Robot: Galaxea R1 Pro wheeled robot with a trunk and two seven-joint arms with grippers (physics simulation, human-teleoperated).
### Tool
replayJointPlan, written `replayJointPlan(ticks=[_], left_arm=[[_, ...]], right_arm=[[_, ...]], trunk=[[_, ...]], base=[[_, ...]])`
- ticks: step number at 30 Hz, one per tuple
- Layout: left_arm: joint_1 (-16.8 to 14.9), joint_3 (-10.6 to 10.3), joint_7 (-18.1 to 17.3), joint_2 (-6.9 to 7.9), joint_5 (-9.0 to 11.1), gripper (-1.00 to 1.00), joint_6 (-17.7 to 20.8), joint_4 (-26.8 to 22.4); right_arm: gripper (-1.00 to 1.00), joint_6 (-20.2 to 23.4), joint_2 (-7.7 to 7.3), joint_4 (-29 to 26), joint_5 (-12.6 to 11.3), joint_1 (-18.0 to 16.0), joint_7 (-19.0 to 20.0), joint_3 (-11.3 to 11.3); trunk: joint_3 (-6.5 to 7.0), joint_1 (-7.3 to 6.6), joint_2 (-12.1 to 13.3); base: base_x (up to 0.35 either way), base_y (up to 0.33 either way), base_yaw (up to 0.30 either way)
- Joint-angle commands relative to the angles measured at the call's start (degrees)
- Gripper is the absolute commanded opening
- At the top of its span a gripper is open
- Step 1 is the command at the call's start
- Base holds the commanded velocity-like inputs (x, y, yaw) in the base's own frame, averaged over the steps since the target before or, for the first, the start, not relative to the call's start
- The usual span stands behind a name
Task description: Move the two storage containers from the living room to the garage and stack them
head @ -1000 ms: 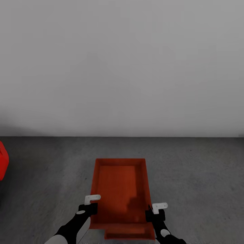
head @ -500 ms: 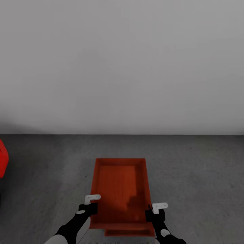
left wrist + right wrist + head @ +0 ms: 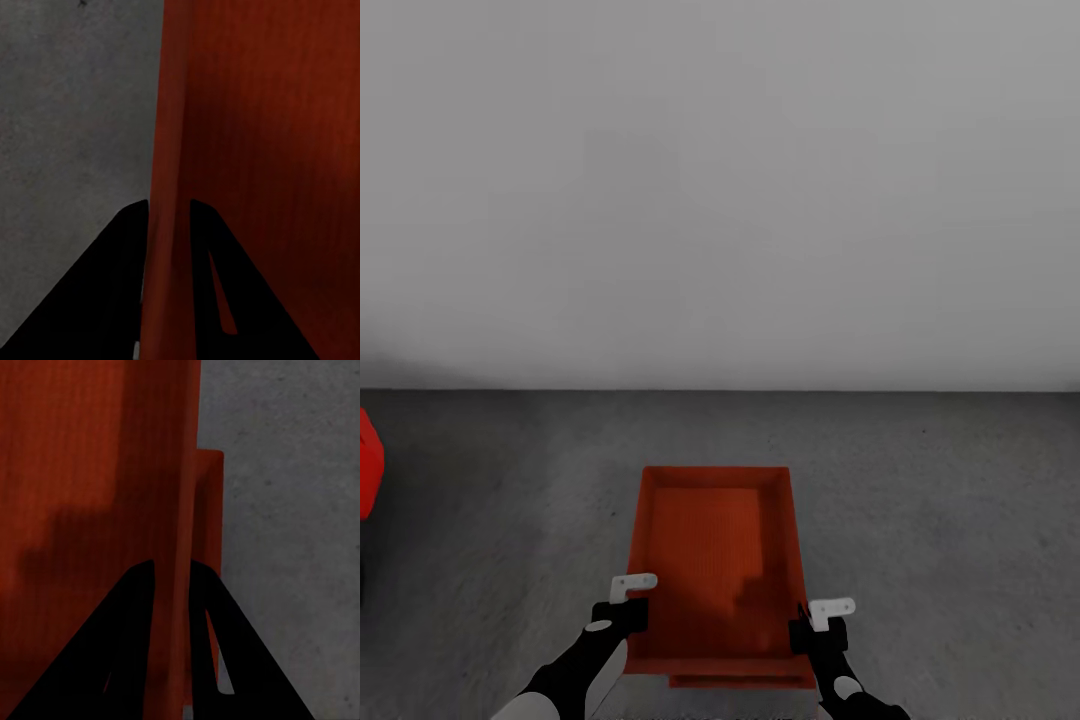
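In the head view I hold one red-orange storage container [image 3: 710,550] level between both arms, over the dark grey garage floor [image 3: 940,500]. My left gripper [image 3: 630,600] is shut on its left wall [image 3: 169,150], one finger on each side. On the opposite wall [image 3: 184,495] my right gripper [image 3: 815,622] is shut the same way. The second storage container [image 3: 740,682] lies below on the floor; a thin strip of it shows past the held one's near edge. One of its corners [image 3: 211,510] peeks out beside the held wall.
A plain light grey wall [image 3: 720,200] rises close ahead. A piece of the red car [image 3: 368,465] shows at the far left edge. Bare concrete floor stretches to both sides of the containers.
The whole view has shifted: the wall-floor line sits higher. Less of the lower container shows past the held one's near edge. Both grippers keep their hold.
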Motion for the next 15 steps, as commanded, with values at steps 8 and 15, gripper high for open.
replayJointPlan(ticks=[8, 15], left_arm=[[0.00, -0.49, 0.90, 0.23, 0.54, -1.00, 0.40, 1.09], [0.00, -0.52, 0.90, 0.23, 0.52, -1.00, 0.40, 1.10]], right_arm=[[-1.00, -3.48, -0.50, -0.05, -0.65, -0.07, -3.29, -0.81], [-1.00, -3.48, -0.49, -0.05, -0.65, -0.07, -3.29, -0.81]], trunk=[[-0.77, 0.01, -0.04], [-1.41, 0.01, -0.04]], base=[[0.000, 0.000, 0.000], [0.000, 0.000, 0.000]])
